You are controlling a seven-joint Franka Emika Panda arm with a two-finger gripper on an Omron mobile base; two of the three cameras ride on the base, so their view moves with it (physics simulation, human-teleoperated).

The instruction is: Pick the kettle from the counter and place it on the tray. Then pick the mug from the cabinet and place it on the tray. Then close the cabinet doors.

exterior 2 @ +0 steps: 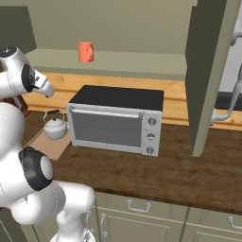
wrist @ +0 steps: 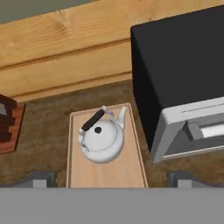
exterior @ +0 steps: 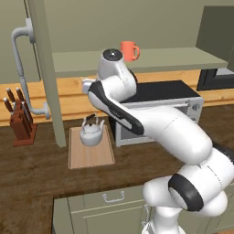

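The silvery kettle (exterior: 91,135) (exterior 2: 56,128) (wrist: 101,142) stands upright on the light wooden tray (exterior: 91,159) (exterior 2: 47,147) (wrist: 87,175), which lies on the dark counter (exterior: 36,169) left of the toaster oven. My gripper (wrist: 111,179) hangs open above the tray, well clear of the kettle, with nothing between its fingertips (wrist: 40,178). The orange mug (exterior: 129,50) (exterior 2: 85,51) sits on the shelf of the olive-green cabinet (exterior: 164,59) (exterior 2: 137,64). Both cabinet doors stand open, one at the left (exterior: 45,68) and one at the right (exterior 2: 208,71).
A toaster oven (exterior: 160,98) (exterior 2: 116,120) (wrist: 183,78) stands right beside the tray, under the shelf. A knife block (exterior: 22,121) (wrist: 6,127) is at the left of the counter. Green drawers (exterior: 114,196) run below the counter's front edge.
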